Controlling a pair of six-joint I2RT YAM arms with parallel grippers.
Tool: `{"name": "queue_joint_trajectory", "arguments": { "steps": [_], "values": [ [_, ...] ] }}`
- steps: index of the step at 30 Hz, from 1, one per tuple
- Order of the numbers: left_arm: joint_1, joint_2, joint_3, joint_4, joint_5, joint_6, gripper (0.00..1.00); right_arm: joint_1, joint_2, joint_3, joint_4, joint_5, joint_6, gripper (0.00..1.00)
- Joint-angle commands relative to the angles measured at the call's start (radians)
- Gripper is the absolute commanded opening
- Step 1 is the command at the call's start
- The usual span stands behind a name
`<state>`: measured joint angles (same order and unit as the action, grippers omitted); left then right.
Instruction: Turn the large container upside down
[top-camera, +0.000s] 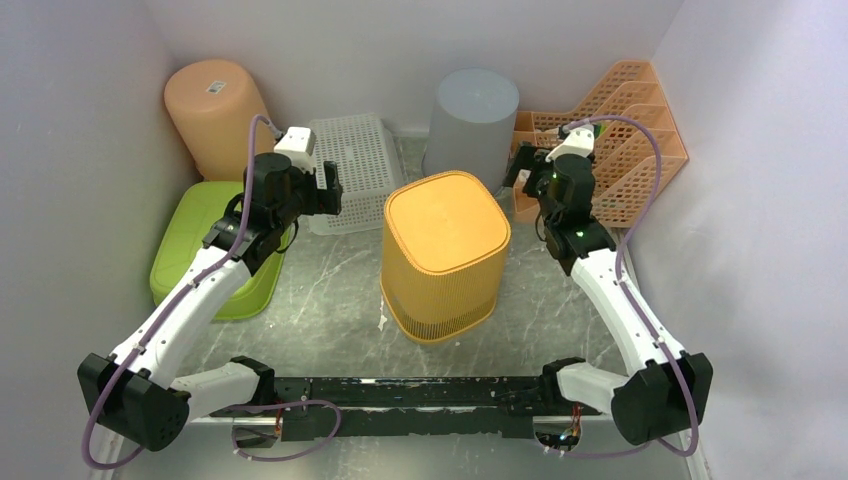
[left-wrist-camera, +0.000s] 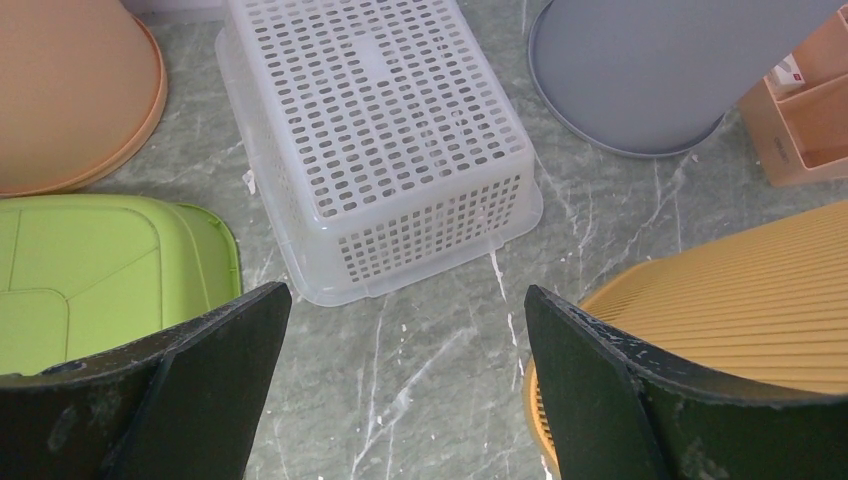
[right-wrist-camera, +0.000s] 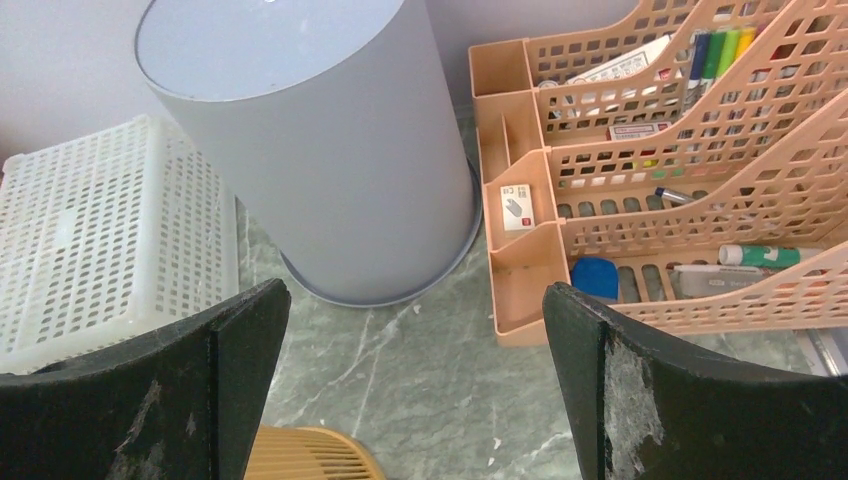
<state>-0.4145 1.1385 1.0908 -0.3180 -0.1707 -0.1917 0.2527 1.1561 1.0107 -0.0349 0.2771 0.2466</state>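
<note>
The large container (top-camera: 445, 250) is a yellow-orange ribbed bin in the middle of the table, standing with its closed base up and its rim down on the marble. Its ribbed side shows at the right of the left wrist view (left-wrist-camera: 740, 300), and a corner shows at the bottom of the right wrist view (right-wrist-camera: 290, 455). My left gripper (top-camera: 330, 190) hangs open to the container's upper left, apart from it and holding nothing (left-wrist-camera: 405, 300). On the container's upper right, my right gripper (top-camera: 520, 170) is also open and empty above bare table (right-wrist-camera: 415, 295).
At the back stand an upturned peach bin (top-camera: 215, 110), an upturned white perforated basket (top-camera: 350, 170) and an upturned grey bin (top-camera: 472, 120). A green tub (top-camera: 200, 245) lies at the left. A peach file organiser (top-camera: 620, 140) with pens fills the back right. Walls close three sides.
</note>
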Motion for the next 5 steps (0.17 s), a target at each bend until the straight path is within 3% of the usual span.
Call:
{"name": "queue_joint_trajectory", "arguments": {
  "steps": [1, 5],
  "values": [
    [-0.008, -0.017, 0.013, 0.035, 0.016, -0.009, 1.00, 0.000, -0.014, 0.007, 0.002, 0.017, -0.009, 1.00],
    [-0.009, -0.017, 0.012, 0.040, 0.020, -0.007, 0.99, 0.001, -0.014, 0.009, -0.007, 0.024, -0.004, 1.00]
  ]
}}
